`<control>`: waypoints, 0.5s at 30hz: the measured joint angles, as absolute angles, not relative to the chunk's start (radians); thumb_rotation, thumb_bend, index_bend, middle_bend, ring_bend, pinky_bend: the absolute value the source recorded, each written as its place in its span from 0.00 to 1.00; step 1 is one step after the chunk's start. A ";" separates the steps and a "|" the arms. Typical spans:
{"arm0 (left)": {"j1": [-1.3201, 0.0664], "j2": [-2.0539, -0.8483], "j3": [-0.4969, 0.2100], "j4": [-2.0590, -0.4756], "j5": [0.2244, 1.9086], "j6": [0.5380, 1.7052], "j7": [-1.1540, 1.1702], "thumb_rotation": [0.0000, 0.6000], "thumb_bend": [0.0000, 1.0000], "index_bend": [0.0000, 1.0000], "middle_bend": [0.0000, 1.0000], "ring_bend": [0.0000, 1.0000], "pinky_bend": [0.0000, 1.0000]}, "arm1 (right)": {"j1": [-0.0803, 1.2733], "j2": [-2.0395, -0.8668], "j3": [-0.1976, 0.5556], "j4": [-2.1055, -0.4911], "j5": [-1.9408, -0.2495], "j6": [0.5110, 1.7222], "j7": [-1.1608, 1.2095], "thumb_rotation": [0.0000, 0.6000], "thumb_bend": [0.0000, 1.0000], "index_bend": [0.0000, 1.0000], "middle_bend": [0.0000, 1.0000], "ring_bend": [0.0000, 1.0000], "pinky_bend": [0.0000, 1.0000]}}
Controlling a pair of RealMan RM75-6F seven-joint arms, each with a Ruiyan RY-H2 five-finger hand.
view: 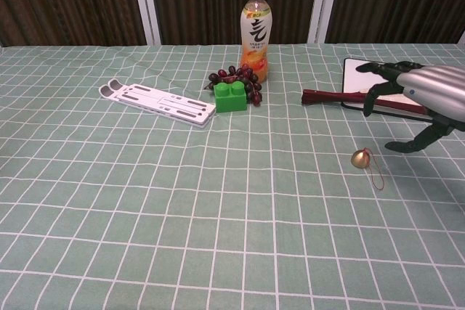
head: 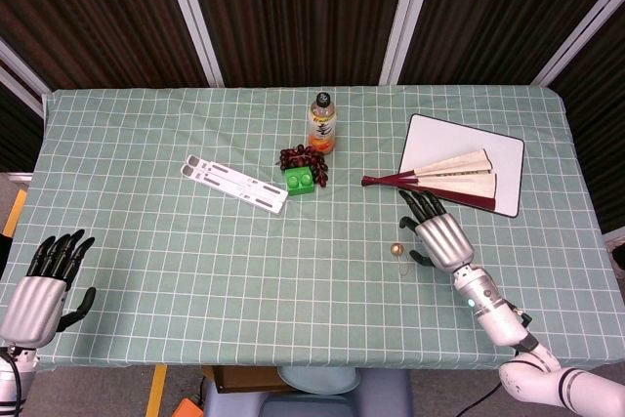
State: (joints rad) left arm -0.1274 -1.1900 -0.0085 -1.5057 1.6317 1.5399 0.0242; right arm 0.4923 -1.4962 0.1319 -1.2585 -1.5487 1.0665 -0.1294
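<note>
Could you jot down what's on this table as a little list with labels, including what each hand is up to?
Left hand: open, at the near table edge, holding nothing
Right hand: open, above the cloth, near the small gold bell
Folding paper fan: partly on white board
Centre: orange drink bottle, dark grapes, green toy brick
Left of centre: white folding stand

- small brass-coloured bell, dome shaped, with a thin red cord loop trailing off it, lying on the green checked cloth in front of the fan.
- folding fan, mostly closed, dark red guard and cream leaves, its wide end lying on the white board, the handle end poking left onto the cloth.
</note>
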 measured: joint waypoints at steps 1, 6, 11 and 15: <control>-0.127 -1.190 -0.009 -1.505 1.632 1.541 0.024 1.00 0.44 0.00 0.00 0.00 0.02 | 0.498 -1.503 0.128 -1.252 -1.545 1.055 -0.128 1.00 0.33 0.53 0.00 0.00 0.00; -0.127 -1.190 -0.010 -1.503 1.632 1.544 0.018 1.00 0.44 0.00 0.00 0.00 0.02 | 0.516 -1.544 0.114 -1.211 -1.531 1.037 -0.116 1.00 0.36 0.59 0.00 0.00 0.00; -0.128 -1.191 -0.010 -1.501 1.630 1.540 0.019 1.00 0.44 0.00 0.00 0.00 0.02 | 0.537 -1.567 0.104 -1.176 -1.526 1.026 -0.103 1.00 0.38 0.62 0.00 0.00 0.00; -0.128 -1.191 -0.010 -1.501 1.631 1.542 0.017 1.00 0.44 0.00 0.00 0.00 0.02 | 0.548 -1.573 0.104 -1.163 -1.517 1.021 -0.103 1.00 0.40 0.62 0.00 0.00 0.00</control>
